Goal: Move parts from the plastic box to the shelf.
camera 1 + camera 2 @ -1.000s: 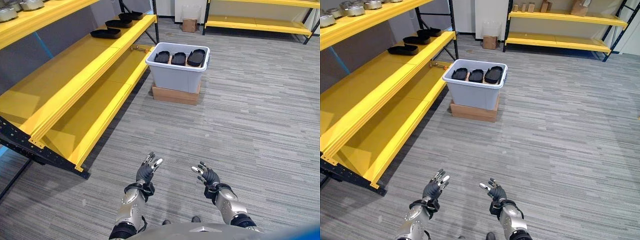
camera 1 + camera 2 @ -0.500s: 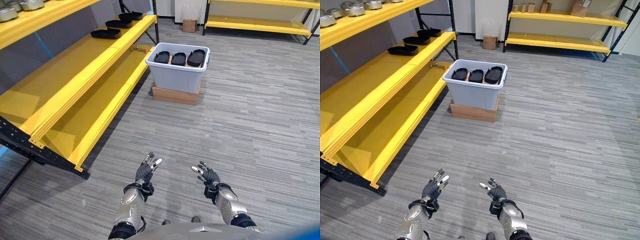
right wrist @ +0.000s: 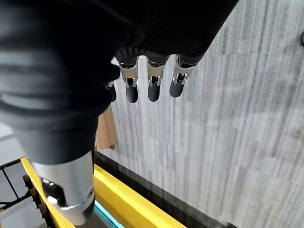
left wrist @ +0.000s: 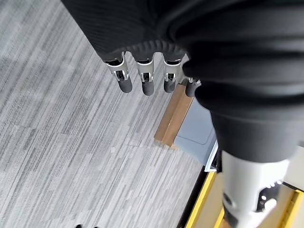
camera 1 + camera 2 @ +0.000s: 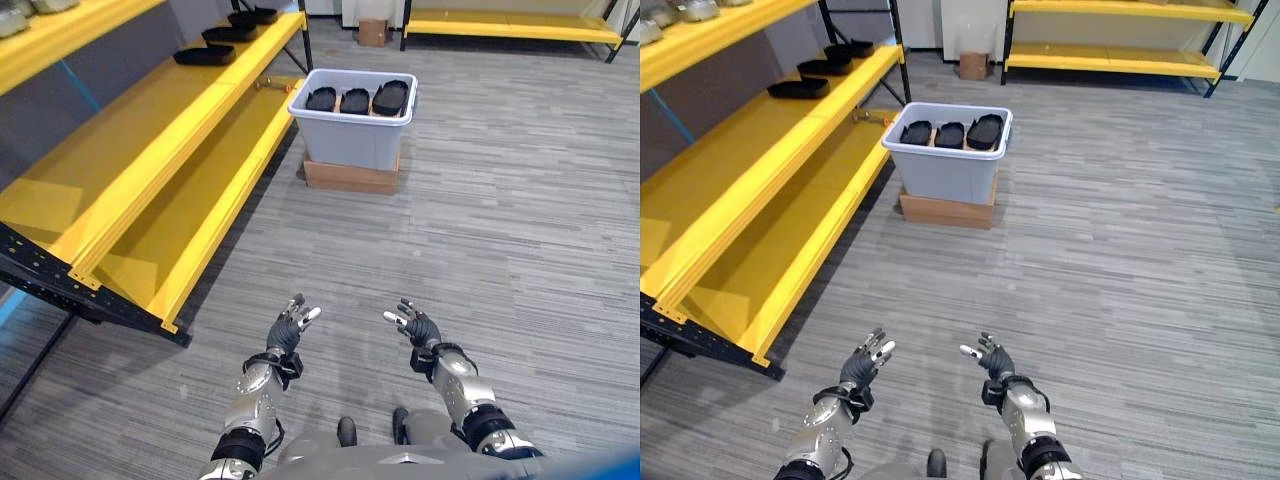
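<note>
A grey plastic box stands on a flat cardboard base on the floor, far ahead of me. Three black parts sit upright side by side in it. More black parts lie on the yellow shelf at the left, towards its far end. My left hand and right hand are raised low in front of me, both open and empty, fingers straight. They are well short of the box.
The yellow shelf's lower board runs along the left with a black frame at its near end. A second yellow rack and a small cardboard box stand at the far wall. Grey carpet lies between me and the box.
The whole picture has shifted: the box and shelf now sit higher and slightly nearer, so the camera moved. Both hands stay open in much the same pose.
</note>
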You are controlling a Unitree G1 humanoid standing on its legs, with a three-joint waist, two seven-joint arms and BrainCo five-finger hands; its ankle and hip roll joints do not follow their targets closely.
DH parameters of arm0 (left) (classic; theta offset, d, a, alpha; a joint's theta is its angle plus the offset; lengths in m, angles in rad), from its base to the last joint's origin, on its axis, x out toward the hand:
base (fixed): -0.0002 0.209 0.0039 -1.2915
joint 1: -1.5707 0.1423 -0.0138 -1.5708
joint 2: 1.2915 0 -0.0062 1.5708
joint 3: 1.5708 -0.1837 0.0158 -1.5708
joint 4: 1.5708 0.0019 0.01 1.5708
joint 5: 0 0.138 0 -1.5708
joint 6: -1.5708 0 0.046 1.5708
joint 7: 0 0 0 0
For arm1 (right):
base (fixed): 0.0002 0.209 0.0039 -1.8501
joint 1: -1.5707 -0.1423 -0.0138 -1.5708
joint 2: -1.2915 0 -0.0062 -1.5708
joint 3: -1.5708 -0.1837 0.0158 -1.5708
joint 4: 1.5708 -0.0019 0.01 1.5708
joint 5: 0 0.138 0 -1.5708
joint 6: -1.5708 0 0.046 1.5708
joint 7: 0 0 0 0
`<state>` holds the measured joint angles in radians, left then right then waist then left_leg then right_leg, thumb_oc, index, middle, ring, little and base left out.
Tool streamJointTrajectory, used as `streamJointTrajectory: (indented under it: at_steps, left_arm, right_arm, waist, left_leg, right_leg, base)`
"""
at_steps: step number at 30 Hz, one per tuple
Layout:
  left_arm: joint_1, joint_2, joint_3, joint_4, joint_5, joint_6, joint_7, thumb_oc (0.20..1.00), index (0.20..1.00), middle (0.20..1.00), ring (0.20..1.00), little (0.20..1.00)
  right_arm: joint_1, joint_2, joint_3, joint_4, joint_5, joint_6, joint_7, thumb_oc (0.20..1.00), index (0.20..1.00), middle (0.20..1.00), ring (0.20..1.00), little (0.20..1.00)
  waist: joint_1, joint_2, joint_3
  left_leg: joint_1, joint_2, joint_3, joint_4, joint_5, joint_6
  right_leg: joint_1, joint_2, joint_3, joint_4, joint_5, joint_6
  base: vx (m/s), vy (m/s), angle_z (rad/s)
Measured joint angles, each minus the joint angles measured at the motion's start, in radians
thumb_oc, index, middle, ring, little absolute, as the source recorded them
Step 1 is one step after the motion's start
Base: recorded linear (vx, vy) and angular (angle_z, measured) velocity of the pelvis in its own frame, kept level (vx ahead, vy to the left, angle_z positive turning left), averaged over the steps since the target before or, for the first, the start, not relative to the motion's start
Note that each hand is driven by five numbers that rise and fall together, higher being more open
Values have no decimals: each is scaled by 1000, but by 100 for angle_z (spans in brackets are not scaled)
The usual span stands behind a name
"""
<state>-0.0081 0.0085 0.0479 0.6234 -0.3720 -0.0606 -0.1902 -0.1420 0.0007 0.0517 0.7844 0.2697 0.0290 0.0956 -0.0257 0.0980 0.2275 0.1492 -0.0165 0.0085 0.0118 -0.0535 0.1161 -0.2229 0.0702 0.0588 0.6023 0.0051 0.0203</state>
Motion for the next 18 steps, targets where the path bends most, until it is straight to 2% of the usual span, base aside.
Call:
streamJointTrajectory:
  at_steps: [1,3,5,8,9,11,12,13,14,16,17,18]
  left_arm:
    - [1,0,-2,0,0,-1,0,1000,1000,1000,1000,1000]
    - [-5,-6,-2,10,1,-2,0,1000,1000,1000,1000,1000]
    - [0,2,0,13,1,-2,0,1000,1000,1000,1000,1000]
    - [-2,-3,5,35,0,-2,-1,1000,1000,1000,1000,1000]
    - [-2,-5,10,46,0,-2,-1,1000,1000,1000,1000,1000]
    - [5,-24,12,49,0,-1,-1,1000,1000,1000,1000,1000]
    - [13,-22,12,46,0,-3,-1,1000,1000,1000,1000,1000]
    - [28,-17,12,39,1,-4,-2,1000,1000,1000,1000,1000]
    - [35,-25,31,52,1,-3,-1,1000,1000,1000,1000,1000]
    - [38,-41,33,56,1,-4,-1,1000,1000,1000,1000,1000]
    - [34,-46,15,52,1,-6,-5,1000,1000,1000,1000,1000]
    - [33,-52,-1,49,3,-6,-6,1000,1000,1000,1000,1000]
  right_arm:
    - [0,0,-5,0,0,0,1,1000,1000,1000,1000,1000]
    - [-2,-2,-9,-4,0,0,4,1000,1000,1000,1000,1000]
    - [1,2,-8,-3,0,1,2,1000,1000,1000,1000,1000]
    - [-17,10,-16,0,0,1,-2,1000,1000,1000,1000,1000]
    - [-20,11,-24,3,-1,1,-3,1000,1000,1000,1000,1000]
    - [-16,20,-44,28,-3,1,-4,1000,1000,1000,1000,1000]
    - [-8,21,-44,37,-4,1,-6,1000,1000,1000,1000,1000]
    - [14,26,-44,40,-8,1,-7,1000,1000,1000,1000,1000]
    - [13,25,-43,57,-11,2,-7,1000,1000,1000,1000,1000]
    - [21,11,-42,58,-11,-2,-11,1000,1000,1000,1000,1000]
    - [21,-12,-39,53,-11,-2,-13,1000,1000,1000,1000,1000]
    - [24,-44,-40,46,-11,-3,-14,1000,1000,1000,1000,1000]
  waist:
    - [-1,4,6]
    - [-22,-12,31]
    - [-34,-33,36]
    - [-36,-48,26]
    - [-37,-45,20]
    - [-35,-17,-13]
    - [-38,-15,-32]
    - [-41,-40,-69]
    - [-20,-23,-92]
    - [-38,21,-130]
    - [-39,30,-143]
    - [-48,44,-153]
  left_leg:
    - [2,2,1,2,-2,0]
    - [0,3,-20,23,-6,11]
    - [-2,4,-21,34,-19,-1]
    - [7,9,-10,43,-48,-22]
    - [10,18,-9,46,-64,-33]
    - [22,63,-22,51,-113,-76]
    - [32,67,-38,49,-128,-93]
    - [61,64,-51,32,-144,-112]
    - [106,87,-50,6,-165,-124]
    - [113,134,-49,31,-184,-153]
    - [114,134,-45,56,-185,-159]
    - [113,131,-39,96,-185,-164]
  right_leg:
    - [-25,-3,-11,-6,-17,-6]
    - [-45,13,-31,-219,-31,18]
    - [-77,8,-55,-307,-32,16]
    - [-70,-22,-141,-527,-31,15]
    - [-72,-29,-151,-555,-30,15]
    - [-63,-44,-156,-486,-29,11]
    - [-41,-50,-156,-471,-45,33]
    - [23,-80,-152,-484,-96,65]
    - [34,-64,-176,-489,-36,58]
    - [60,-11,-188,-495,-33,60]
    - [77,1,-191,-503,-10,41]
    - [117,24,-214,-528,-14,30]
  base:
    - [143,83,7]
    - [151,42,19]
    - [187,-15,23]
    - [211,-33,-5]
    - [286,-58,-11]
    - [336,-69,9]
    - [340,-61,33]
    - [334,-61,5]
    - [196,-33,4]
    - [238,-34,10]
    - [511,-74,18]
    - [497,-72,9]
